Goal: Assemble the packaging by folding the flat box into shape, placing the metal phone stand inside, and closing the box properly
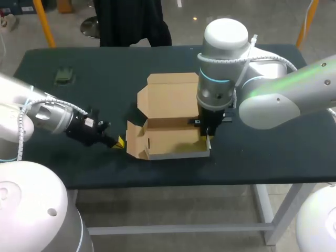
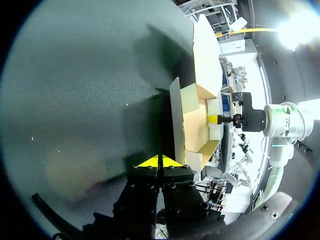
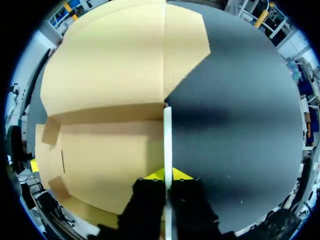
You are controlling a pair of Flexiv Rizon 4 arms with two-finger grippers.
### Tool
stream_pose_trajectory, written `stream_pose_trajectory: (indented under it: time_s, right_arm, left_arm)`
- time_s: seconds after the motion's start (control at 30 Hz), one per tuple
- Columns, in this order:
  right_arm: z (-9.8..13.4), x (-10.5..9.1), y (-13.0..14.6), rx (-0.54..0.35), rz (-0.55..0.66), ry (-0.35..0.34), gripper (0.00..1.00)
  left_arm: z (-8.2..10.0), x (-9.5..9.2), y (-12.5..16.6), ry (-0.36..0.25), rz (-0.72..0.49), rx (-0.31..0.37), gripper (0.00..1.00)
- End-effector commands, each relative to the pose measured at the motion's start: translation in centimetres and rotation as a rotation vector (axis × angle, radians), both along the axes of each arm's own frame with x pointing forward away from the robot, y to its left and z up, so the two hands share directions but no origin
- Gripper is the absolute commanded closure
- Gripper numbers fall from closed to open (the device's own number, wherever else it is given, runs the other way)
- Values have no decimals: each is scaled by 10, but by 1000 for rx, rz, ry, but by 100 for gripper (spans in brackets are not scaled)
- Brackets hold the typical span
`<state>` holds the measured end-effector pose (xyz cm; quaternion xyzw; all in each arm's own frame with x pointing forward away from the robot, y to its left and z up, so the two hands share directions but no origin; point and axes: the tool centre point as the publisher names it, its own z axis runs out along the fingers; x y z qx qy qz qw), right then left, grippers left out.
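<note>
- Right claw [image 3: 167, 176] is clamped on the box [image 1: 170, 100] by its right wall [image 3: 167, 140], mid-frame in the head view. I'd hold that wall upright.
- Left claw [image 2: 160, 161] is closed and empty, just beside the left flap [image 2: 176, 120]. Nudge it inward gently.
- Nothing's in the box. A dark thing, probably the stand [image 1: 65, 76], sits upper left on the bench [image 1: 262, 157].

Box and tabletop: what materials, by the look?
Box: thin brown cardboard, matte; creased folds and a pale cut edge show. Tabletop: dark, matte, finely grained in the left wrist view; maybe a mat or coating.
</note>
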<state>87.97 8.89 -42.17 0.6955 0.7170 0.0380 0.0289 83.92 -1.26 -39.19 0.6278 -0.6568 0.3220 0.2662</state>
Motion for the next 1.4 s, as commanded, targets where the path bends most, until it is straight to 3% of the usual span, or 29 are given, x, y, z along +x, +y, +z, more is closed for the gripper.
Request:
stream_pose_trajectory:
  time_s: [0.03, 0.83, 1.17, 1.3, 1.4]
  right_arm:
    - [1, 1, 1, -4, 0, 6, 100]
    - [1, 1, 1, -4, 0, 6, 100]
    - [1, 1, 1, -4, 0, 6, 100]
    - [1, 1, 1, -4, 0, 6, 100]
    - [1, 1, 1, -4, 0, 6, 100]
  left_arm:
    - [-5, 1, -6, -18, 3, -24, 100]
    - [2, 3, -37, -50, -39, -72, 100]
    - [6, 8, -42, -43, -36, -142, 100]
    - [7, 10, -47, -40, -42, -162, 81]
    - [7, 11, -49, -38, -44, -176, 78]
